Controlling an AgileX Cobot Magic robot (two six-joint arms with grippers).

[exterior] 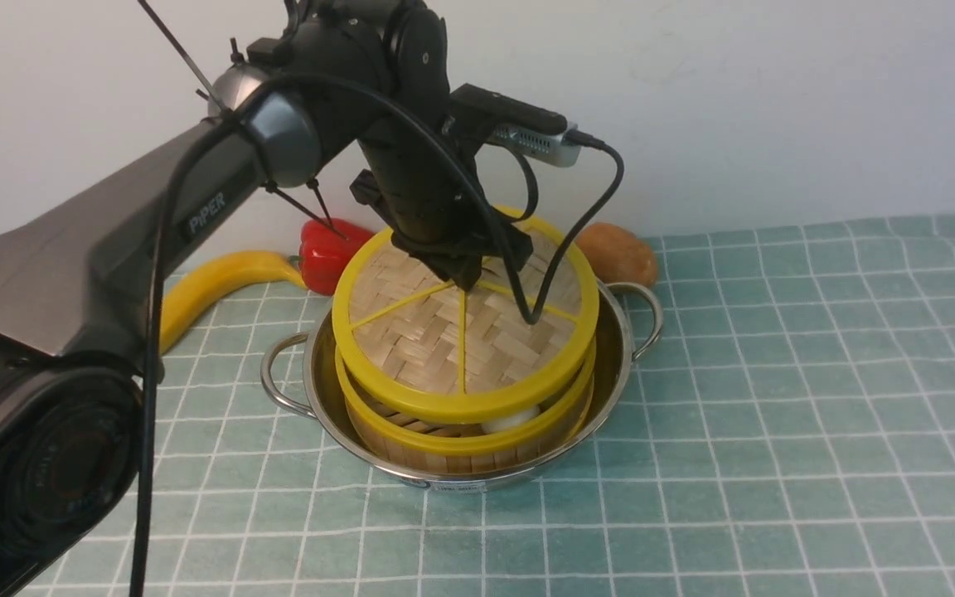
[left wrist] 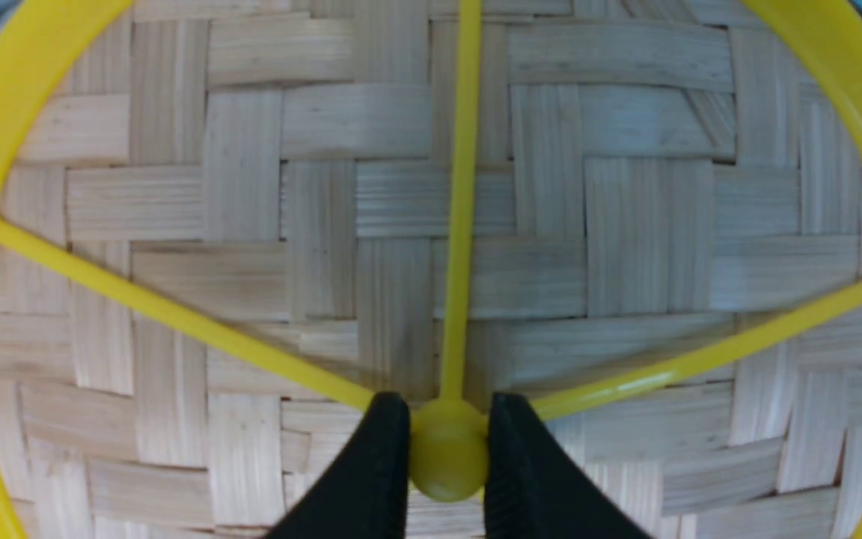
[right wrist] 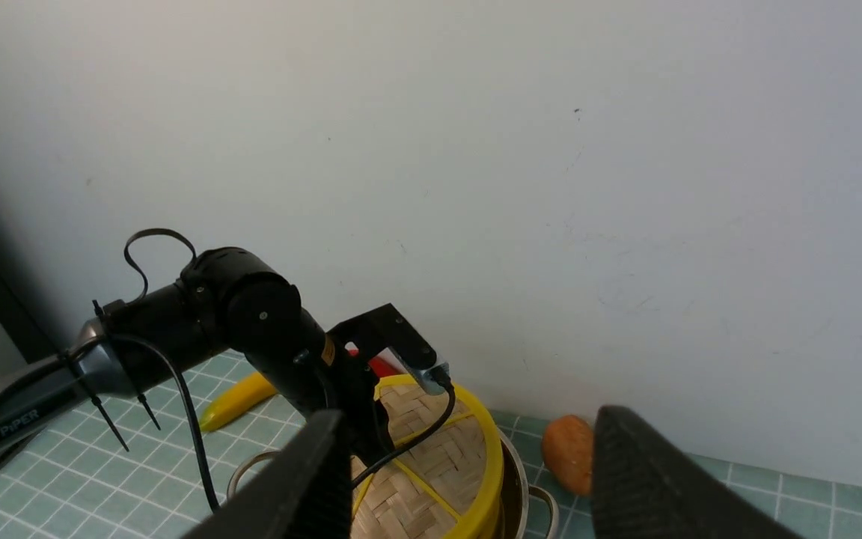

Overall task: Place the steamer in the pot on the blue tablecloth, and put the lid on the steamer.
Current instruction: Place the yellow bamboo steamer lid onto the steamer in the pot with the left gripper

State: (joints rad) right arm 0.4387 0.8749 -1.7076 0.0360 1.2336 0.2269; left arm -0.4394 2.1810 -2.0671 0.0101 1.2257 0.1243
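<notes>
left jaws: clamped on knob of flat woven bamboo lid [exterior: 444, 332], tilted over yellow-rimmed bamboo steamer [exterior: 461, 448] in steel pot [exterior: 614, 348] | right jaws: partly open

Soft, even light fills all three views, bright on the white wall [exterior: 776, 99], with only a faint shadow beneath the pot [exterior: 614, 356], whose steel rim carries mild glints. The fingers [right wrist: 648, 479] of the right gripper [right wrist: 468, 457] are blurred dark shapes up close, while the lid [left wrist: 326, 224] shows fairly sharp in the left wrist view.

Left arm [exterior: 113, 240] dark grey, white PIPER lettering [exterior: 206, 212], black cable [exterior: 151, 348]; left end effector [left wrist: 447, 412] black.
</notes>
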